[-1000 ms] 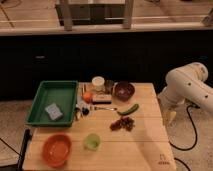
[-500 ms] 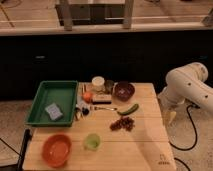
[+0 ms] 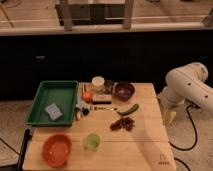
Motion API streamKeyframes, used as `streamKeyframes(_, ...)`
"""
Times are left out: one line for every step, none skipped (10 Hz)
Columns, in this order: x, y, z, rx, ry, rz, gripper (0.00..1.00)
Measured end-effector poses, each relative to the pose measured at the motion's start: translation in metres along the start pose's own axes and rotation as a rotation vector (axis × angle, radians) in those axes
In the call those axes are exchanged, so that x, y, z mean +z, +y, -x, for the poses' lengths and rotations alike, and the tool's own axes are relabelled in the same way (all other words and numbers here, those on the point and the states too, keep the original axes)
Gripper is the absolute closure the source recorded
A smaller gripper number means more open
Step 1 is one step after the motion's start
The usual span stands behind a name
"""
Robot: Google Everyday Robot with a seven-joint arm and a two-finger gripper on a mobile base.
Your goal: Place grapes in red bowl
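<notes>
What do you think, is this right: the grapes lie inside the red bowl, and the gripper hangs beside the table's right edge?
Not quite. The camera view shows the grapes on the table, not inside the red bowl, which is empty. The gripper does hang beside the table's right edge.

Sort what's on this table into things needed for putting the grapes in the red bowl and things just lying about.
Needed: grapes; red bowl; gripper, open, off the right edge of the table.
Lying about: green tray; green cup; maroon bowl; green vegetable.
</notes>
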Motion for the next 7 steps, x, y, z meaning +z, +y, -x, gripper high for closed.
streamKeyframes(0.005,0.002,0.010,-0.009,0.001,-0.001,0.20)
streamKeyframes(0.012,0.005,0.024,-0.024,0.004,-0.002,0.20)
streamKeyframes(0.017,0.007,0.035,-0.035,0.007,-0.004,0.20)
streamKeyframes(0.020,0.008,0.039,-0.043,0.007,-0.005,0.20)
streamKeyframes(0.025,0.008,0.040,-0.049,0.007,-0.005,0.20)
streamKeyframes(0.033,0.007,0.045,-0.064,0.002,-0.008,0.20)
streamKeyframes(0.038,0.006,0.051,-0.076,-0.003,-0.009,0.20)
